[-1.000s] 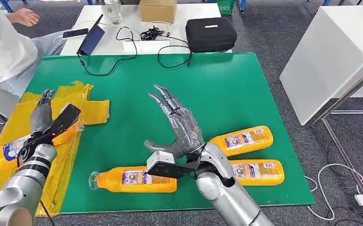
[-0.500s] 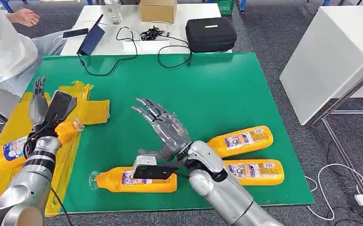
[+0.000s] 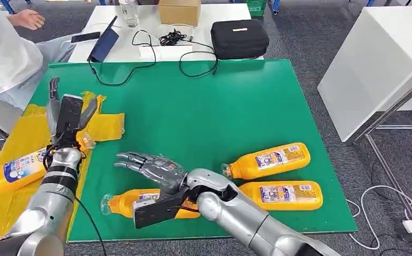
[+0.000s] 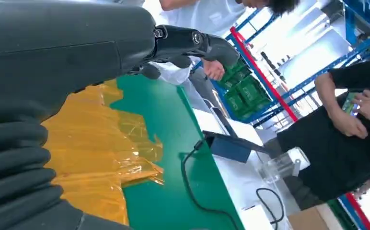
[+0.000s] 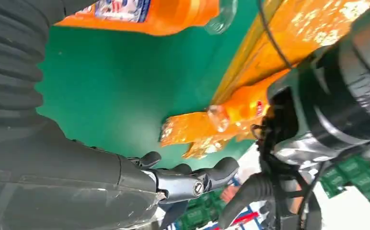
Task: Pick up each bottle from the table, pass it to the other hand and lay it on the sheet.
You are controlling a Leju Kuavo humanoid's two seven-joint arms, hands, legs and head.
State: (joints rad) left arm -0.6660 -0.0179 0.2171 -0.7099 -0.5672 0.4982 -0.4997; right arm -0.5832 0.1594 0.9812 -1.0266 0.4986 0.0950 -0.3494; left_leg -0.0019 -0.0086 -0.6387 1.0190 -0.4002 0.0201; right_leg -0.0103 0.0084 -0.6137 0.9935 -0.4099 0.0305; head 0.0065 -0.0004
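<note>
Since a moment ago, right hand (image 3: 153, 166) swung down, fingers spread, over the lower-left orange bottle (image 3: 119, 202); left hand (image 3: 68, 114) lifted empty, fingers apart, off the sheet's bottle (image 3: 20, 168).

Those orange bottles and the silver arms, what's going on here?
A humanoid robot is moving orange bottles onto a yellow sheet. One bottle lies on the sheet, with the open left hand above it. The open right hand hovers over the nearest bottle on the green table; two more bottles lie beside it.

sheet (image 3: 12, 144) — crinkled glossy yellow film | bottles (image 3: 270, 160) — glossy plastic | table (image 3: 193, 101) — matt green
</note>
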